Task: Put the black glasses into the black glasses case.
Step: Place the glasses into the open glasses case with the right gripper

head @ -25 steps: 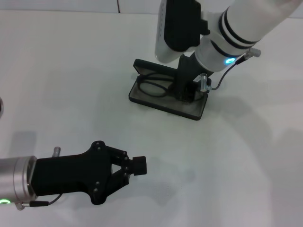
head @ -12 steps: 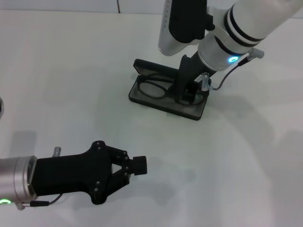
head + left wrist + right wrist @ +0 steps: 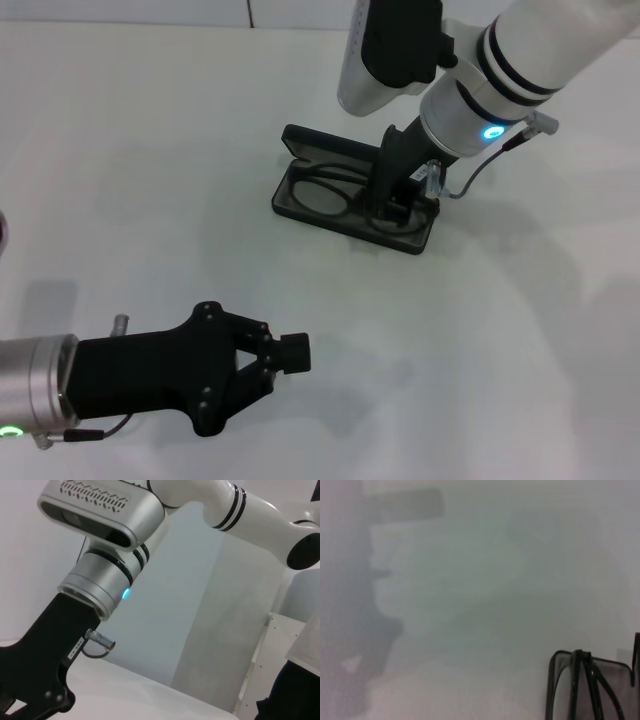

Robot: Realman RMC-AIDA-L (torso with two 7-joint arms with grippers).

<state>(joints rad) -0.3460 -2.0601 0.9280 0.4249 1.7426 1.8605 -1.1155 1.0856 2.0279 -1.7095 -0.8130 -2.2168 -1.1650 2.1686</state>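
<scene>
- Where the right gripper (image 3: 392, 208) reaches down into the open black glasses case (image 3: 352, 197), it sits at the case's right-hand end, directly over the glasses; it is shut, but whether it is clamped on them I cannot tell, since its tips are hidden behind its own body.
- Spreading leftward from that gripper, the black glasses (image 3: 322, 192) lie inside the tray of the case, one lens plainly visible on the left half and the other end masked by the gripper.
- Their long axis runs along the case's long axis, slanting from upper left to lower right in the head view, so the frame appears aligned with the tray rather than crossing it.
- In the right wrist view the glasses (image 3: 585, 685) show folded, temple arms lying across the lenses.
- My judgement: the placing is nearly finished, and the next move turns on a straight lift clear of the frame.
- Far nearer the robot, the left gripper (image 3: 278, 355) hovers over the bare white worktop (image 3: 520, 350), well apart from the case, jaws drawn together on nothing.
- Clearly the left arm is the nearer one.
</scene>
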